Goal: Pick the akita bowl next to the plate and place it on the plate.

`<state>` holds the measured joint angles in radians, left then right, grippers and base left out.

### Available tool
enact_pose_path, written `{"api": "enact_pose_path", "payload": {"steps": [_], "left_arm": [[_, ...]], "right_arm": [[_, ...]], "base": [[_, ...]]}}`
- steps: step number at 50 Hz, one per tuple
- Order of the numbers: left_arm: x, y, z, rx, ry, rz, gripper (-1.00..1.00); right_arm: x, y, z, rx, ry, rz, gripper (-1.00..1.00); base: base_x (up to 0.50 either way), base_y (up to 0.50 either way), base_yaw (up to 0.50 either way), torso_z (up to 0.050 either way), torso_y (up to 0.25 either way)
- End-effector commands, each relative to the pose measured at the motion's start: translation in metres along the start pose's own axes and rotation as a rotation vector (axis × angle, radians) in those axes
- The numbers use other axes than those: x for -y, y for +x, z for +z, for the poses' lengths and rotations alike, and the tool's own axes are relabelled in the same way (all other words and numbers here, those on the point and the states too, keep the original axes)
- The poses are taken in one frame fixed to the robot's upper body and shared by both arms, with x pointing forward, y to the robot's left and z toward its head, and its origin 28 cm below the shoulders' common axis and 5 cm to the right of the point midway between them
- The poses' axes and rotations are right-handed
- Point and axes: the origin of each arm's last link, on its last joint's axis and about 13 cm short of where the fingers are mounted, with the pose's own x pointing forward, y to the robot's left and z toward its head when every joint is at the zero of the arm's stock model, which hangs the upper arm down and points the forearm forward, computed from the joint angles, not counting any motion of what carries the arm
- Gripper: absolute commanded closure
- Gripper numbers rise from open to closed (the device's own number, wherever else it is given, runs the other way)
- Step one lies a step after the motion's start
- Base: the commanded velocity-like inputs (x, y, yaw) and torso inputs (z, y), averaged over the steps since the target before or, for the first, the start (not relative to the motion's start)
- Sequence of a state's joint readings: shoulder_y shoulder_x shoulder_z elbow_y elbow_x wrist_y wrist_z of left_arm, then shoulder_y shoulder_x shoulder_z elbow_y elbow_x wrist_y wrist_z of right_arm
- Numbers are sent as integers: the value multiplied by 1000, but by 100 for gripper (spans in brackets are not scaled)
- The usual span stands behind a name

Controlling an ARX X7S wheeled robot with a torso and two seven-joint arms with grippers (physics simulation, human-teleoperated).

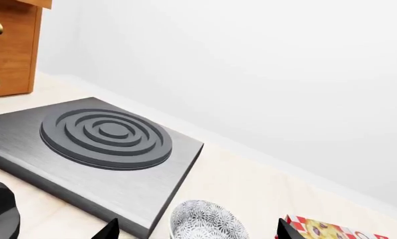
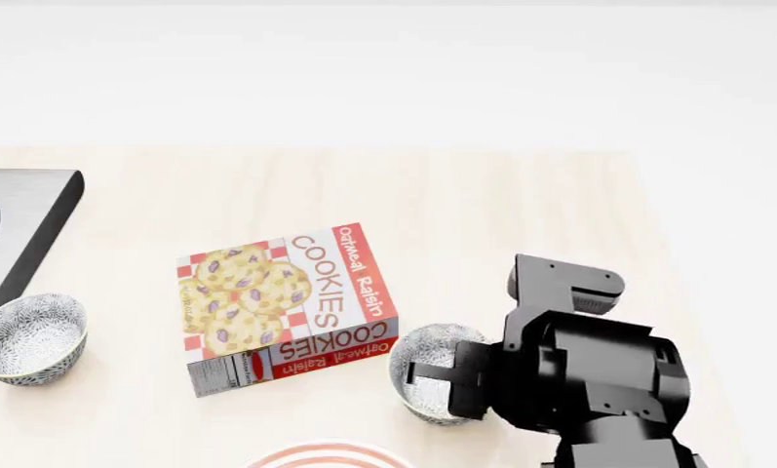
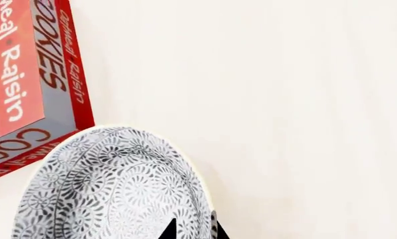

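Observation:
The akita bowl (image 2: 427,346), speckled grey and white, stands just above and to the right of the plate (image 2: 326,456), whose red-ringed rim peeks in at the head view's lower edge. My right gripper (image 2: 425,378) is at the bowl's right side. In the right wrist view the bowl (image 3: 112,189) fills the lower left, and the right gripper (image 3: 192,230) has one fingertip inside the rim and one outside, shut on it. My left gripper (image 1: 197,231) is open, its dark fingertips (image 1: 109,229) wide apart, with a look-alike bowl (image 1: 205,221) in front of it.
A cookie box (image 2: 284,302) lies flat left of the akita bowl, close to it. The look-alike bowl (image 2: 28,336) sits far left beside a grey hob (image 2: 18,219). A wooden drawer unit (image 1: 9,47) stands behind the hob (image 1: 105,134).

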<state>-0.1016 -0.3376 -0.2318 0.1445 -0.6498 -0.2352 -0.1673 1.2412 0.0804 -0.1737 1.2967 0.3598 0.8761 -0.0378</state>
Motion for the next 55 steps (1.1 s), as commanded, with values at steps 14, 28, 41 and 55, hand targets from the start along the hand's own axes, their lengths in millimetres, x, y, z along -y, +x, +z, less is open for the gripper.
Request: {"api": "enact_pose_path", "payload": {"steps": [14,28,41,55], "left_arm": [[0,0,0,0,0,1,-100],[0,1,-2,-2,-2,3,-100],[-1,0,-1,-1,-1,4,-100],[-1,1,-2,0,2,6,-100]], "right_arm": [[5,-28,2,267,-84,-30,100],[-2,-86,3,428,-138,-2,100],[-11,-115,-7,401,-116,78,100],[-13,-132,-9,304,-85,184,100]], "base": [[0,0,0,0,0],[0,0,0,0,0],[0,0,0,0,1],[0,0,0,0,0]]}}
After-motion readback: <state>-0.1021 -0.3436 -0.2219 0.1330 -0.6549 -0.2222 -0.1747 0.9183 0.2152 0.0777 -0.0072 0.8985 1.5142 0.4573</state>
